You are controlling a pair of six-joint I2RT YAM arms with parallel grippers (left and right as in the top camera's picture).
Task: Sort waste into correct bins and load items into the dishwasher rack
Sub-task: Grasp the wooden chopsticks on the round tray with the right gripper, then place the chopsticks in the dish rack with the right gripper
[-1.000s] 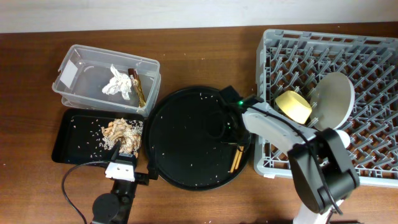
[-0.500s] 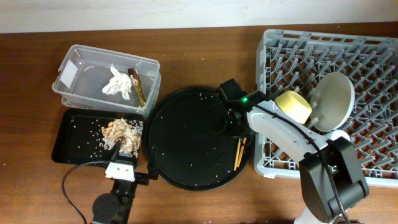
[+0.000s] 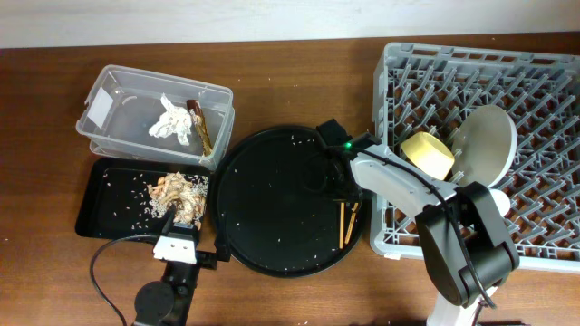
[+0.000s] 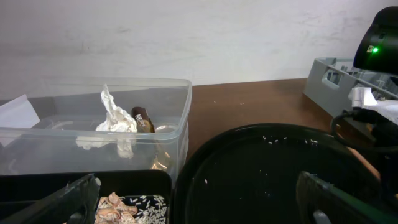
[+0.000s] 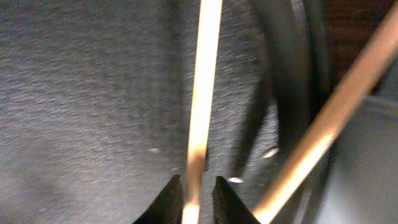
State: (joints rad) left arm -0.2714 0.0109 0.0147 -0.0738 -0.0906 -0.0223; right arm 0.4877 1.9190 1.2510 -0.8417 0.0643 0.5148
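Wooden chopsticks (image 3: 344, 223) lie on the right side of the round black tray (image 3: 272, 217), with the right gripper (image 5: 198, 198) low over them.

In the right wrist view, one stick runs straight between the two fingertips, which sit close on either side of it. Whether they actually pinch it cannot be told. The second stick crosses at a slant to the right. Just beside the tray stands the grey dishwasher rack (image 3: 544, 91), holding a pale plate (image 3: 485, 145) on edge and a yellow bowl (image 3: 428, 156) next to it. Across the table (image 3: 299, 81), the clear tub (image 3: 118, 100) contains crumpled tissue (image 3: 170, 119) and a foil wrapper (image 3: 201, 127). The shallow black tray (image 3: 104, 204) in front of it holds food scraps (image 3: 177, 192) and scattered rice. The left gripper (image 4: 198, 186) sits at that tray's near edge, its fingers spread wide and holding nothing.
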